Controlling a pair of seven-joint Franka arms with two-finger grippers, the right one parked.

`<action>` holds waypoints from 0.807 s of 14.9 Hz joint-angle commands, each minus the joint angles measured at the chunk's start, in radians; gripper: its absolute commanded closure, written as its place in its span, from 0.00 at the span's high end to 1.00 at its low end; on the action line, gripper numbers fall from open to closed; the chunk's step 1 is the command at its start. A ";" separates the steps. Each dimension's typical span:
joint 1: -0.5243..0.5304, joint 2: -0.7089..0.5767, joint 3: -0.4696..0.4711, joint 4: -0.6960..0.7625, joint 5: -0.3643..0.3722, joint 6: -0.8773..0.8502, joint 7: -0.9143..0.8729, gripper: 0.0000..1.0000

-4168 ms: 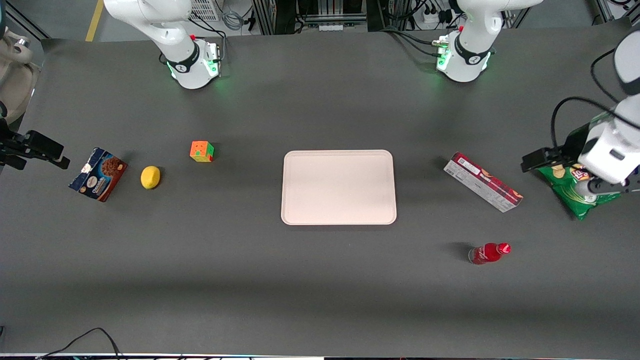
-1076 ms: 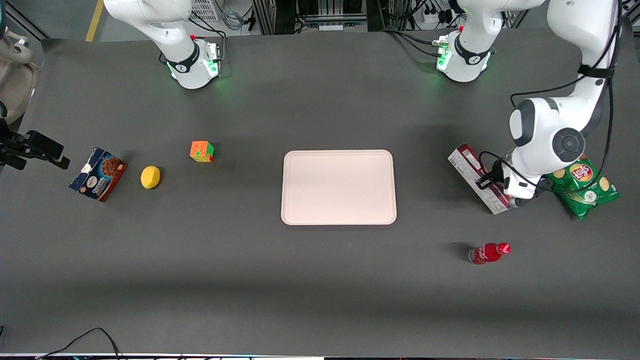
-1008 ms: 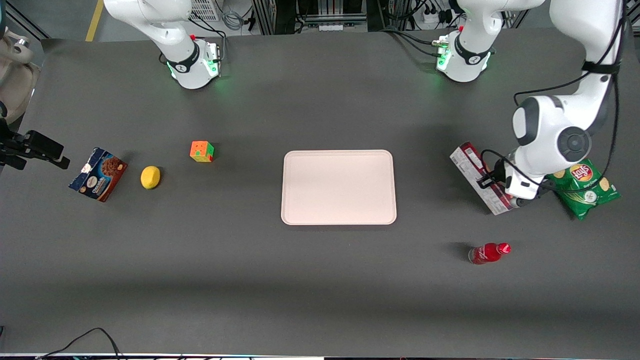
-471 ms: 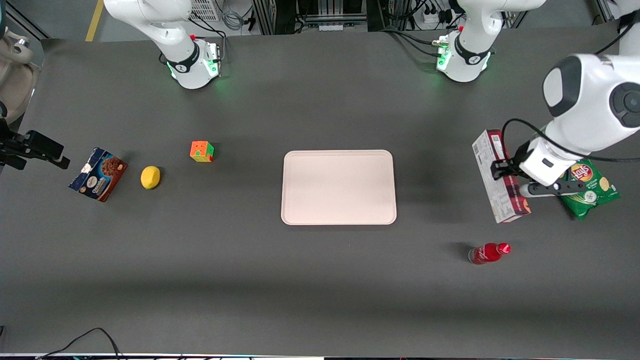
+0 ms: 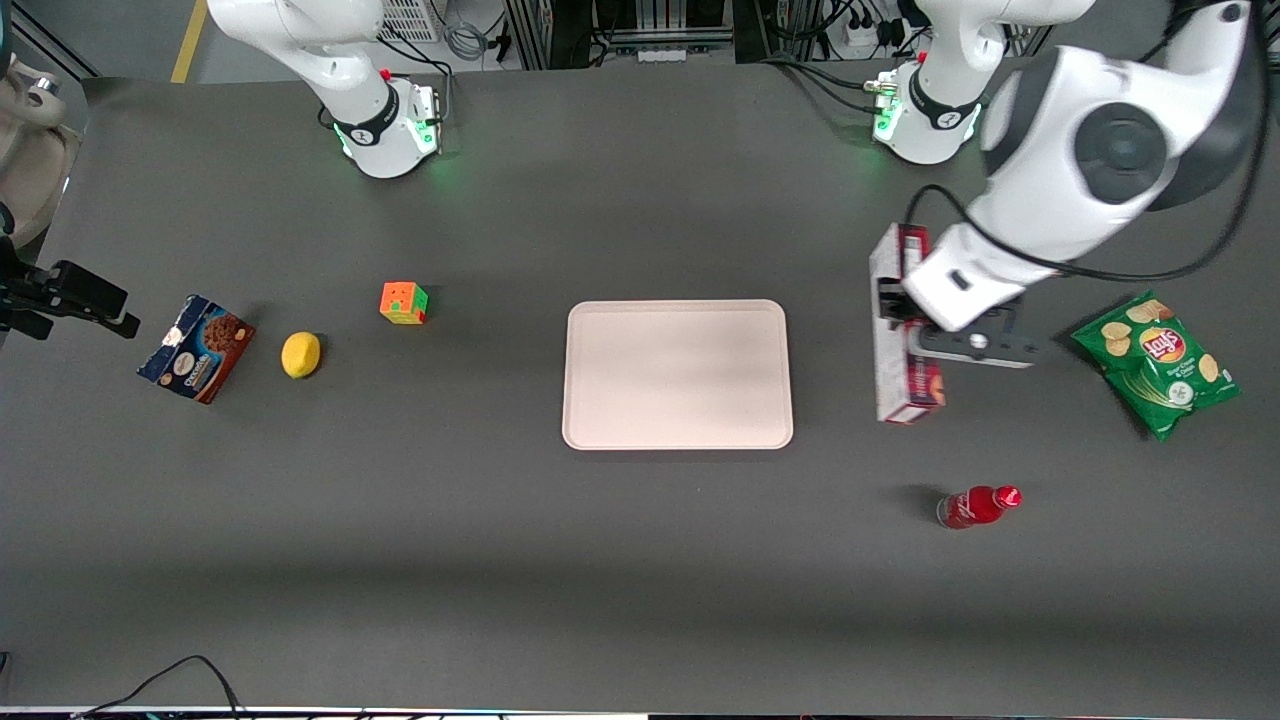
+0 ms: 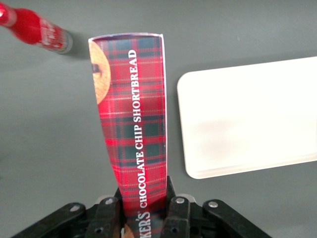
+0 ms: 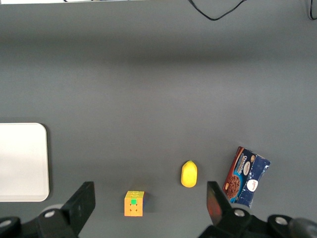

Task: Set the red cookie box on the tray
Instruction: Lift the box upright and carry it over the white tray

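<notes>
A: Legible print on the held item?

B: "CHOCOLATE CHIP SHORTBREAD" in white capitals along the tartan face of the red cookie box; "KER'S" readable at the clamped end, first letters hidden. Cookie picture near the free end.

A: State of the claw?

B: Claw pinching the red cookie box across its narrow width, one finger on each long side. Box lifted clear of the desk, long axis running toward the front camera.

A: Position against the tray?

B: One pale pink tray, just beside the claw toward the parked arm's end. Box not over it; strip of bare desk between box and tray rim in the wrist view.

A: Other labels?

B: "Lay's" logo on one green chip bag, near the claw toward the working arm's end. White script on one small red bottle, too small to read; bottle lying on its side, nearer the front camera than the claw.

A: Count of the rest?

B: One blue-and-brown cookie box, print unreadable; one lemon; one colour cube. All three well apart from the claw, toward the parked arm's end.
</notes>
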 commanded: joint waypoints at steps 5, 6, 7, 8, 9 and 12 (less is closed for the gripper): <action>-0.133 0.212 -0.060 0.027 0.085 0.167 -0.317 0.11; -0.152 0.241 -0.060 0.024 0.106 0.186 -0.337 0.11; -0.167 0.270 -0.060 0.013 0.129 0.216 -0.358 0.12; -0.176 0.290 -0.060 -0.010 0.143 0.264 -0.380 0.12; -0.182 0.303 -0.060 -0.036 0.147 0.317 -0.391 0.16; -0.195 0.330 -0.062 -0.100 0.147 0.410 -0.413 0.17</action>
